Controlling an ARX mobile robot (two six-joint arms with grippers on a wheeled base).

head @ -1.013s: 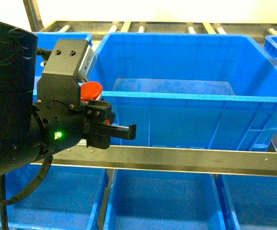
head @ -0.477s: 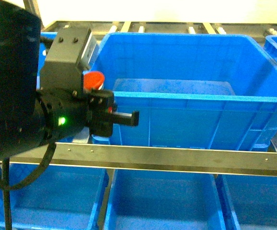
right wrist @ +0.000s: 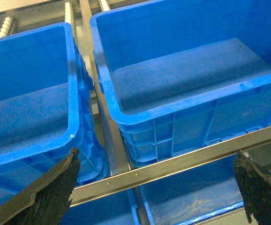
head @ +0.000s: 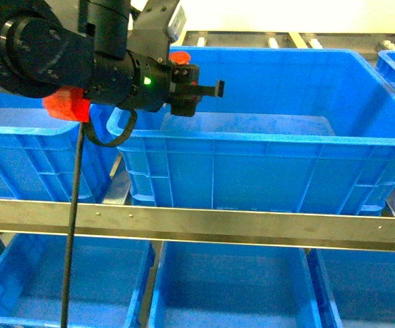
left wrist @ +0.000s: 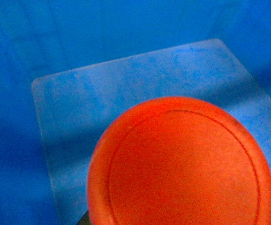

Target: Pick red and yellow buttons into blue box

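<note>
A metal rack rail (head: 252,229) was seen running across the middle of the frame. Roller tracks (head: 273,41) were visible along the top edge, and further blue bins (head: 232,287) were shelved below the rail.

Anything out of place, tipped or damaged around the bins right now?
Nothing stands out. The big blue box sits square on the rack with a bare, scuffed floor, and the left gripper holds the red button above it. The right gripper hangs open in front of the shelf rail.
</note>
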